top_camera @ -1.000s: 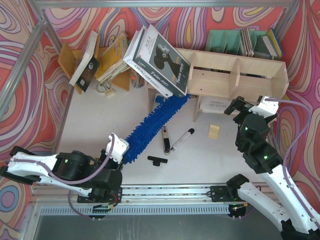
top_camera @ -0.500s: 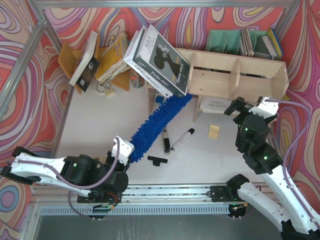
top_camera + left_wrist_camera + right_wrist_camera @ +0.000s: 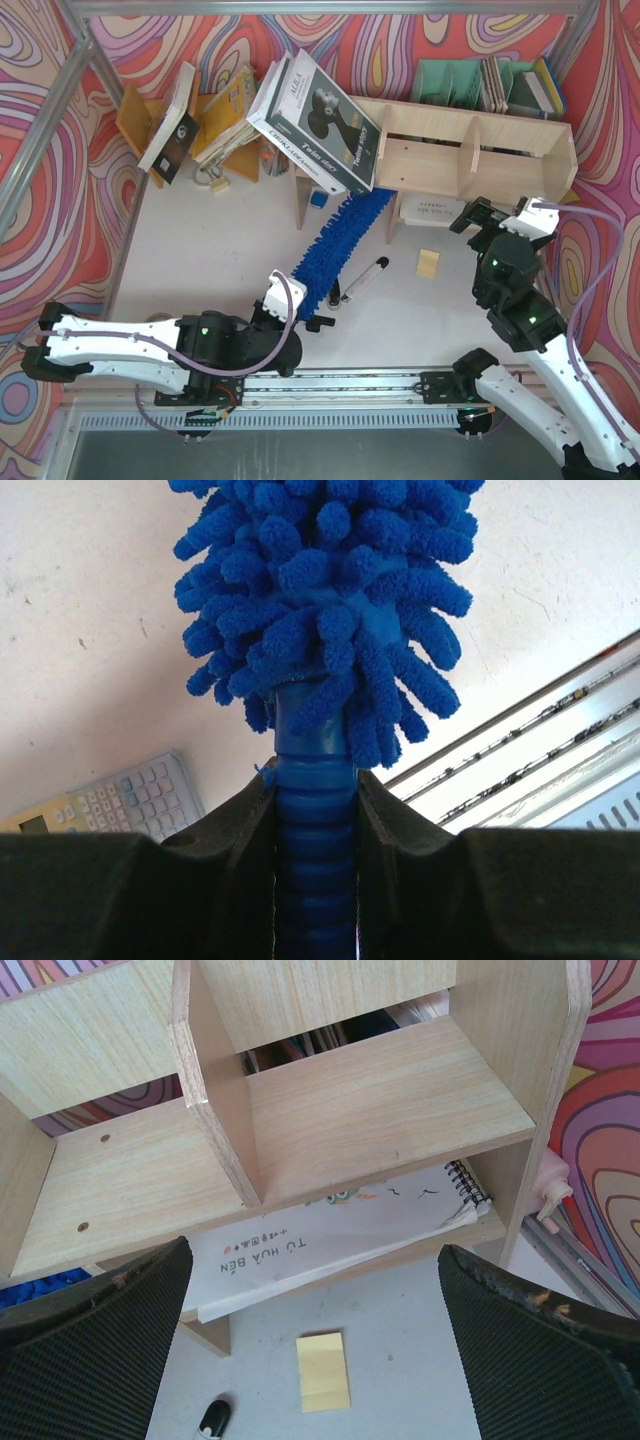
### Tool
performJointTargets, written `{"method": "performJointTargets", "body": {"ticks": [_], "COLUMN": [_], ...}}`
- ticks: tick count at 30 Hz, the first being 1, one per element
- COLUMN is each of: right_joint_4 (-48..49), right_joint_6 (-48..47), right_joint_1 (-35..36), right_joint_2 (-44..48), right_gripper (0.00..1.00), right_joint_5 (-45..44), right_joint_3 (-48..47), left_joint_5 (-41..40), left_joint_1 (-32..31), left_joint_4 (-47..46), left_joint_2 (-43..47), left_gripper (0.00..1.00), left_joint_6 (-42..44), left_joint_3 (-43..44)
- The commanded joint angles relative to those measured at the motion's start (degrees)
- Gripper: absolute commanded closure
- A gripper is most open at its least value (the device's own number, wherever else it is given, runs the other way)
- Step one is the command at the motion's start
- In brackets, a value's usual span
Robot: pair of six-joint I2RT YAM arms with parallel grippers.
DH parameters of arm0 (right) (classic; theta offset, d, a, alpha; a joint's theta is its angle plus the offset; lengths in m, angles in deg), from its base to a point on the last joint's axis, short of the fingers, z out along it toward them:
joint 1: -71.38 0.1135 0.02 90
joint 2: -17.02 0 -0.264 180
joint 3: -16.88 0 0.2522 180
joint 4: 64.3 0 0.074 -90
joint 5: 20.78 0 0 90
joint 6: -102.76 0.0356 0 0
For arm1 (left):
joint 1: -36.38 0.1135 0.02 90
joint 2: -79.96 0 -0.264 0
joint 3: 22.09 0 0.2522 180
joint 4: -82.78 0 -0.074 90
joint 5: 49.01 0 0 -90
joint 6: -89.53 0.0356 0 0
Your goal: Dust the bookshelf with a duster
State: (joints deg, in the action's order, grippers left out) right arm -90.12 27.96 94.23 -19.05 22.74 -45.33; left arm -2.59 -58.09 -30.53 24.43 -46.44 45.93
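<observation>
Near the duster (image 3: 320, 610), a calculator (image 3: 115, 800)

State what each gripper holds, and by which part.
Left gripper clamps the duster by its ribbed blue handle. Right gripper is open, holding nothing.

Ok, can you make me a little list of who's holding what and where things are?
duster: blue, fluffy, tip at the lower left opening of the bookshelf
left gripper: shut on the duster handle
right gripper: open, empty, facing the bookshelf
notebook: lying on the bottom shelf
yellow sticky pad: in front of the notebook
</observation>
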Motion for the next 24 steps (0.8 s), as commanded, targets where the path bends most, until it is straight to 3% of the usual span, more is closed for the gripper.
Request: {"method": "performJointTargets", "body": {"ticks": [1,10,24], "right_joint_4": [0.82,0.8,0.77], "right_joint_6": [-0.67,0.03,0.56], "right_joint_1": [-0.2,-0.26,-0.25], "right_joint_2": [1.08,0.7,0.75], "right_gripper": [0.01,0.01,0.01], "right_joint_5": [-1.25,-1.16,-1.05], "right_joint_3": [0.67,1.13,1.64], "left_joint_5": [-1.17,2.53,6.52], "left_joint_1": [2.83,5.7,9.94], "left_joint_4": [-7.69,-20.96,-27.0], "left_joint_2": [-0.43,-6.93,-11.24], "left_gripper": [1.0,1.0,1.0], "left_joint_6": [2.41,8.31,14.02], "left_joint_3": [-1.28,-1.29,0.95]}}
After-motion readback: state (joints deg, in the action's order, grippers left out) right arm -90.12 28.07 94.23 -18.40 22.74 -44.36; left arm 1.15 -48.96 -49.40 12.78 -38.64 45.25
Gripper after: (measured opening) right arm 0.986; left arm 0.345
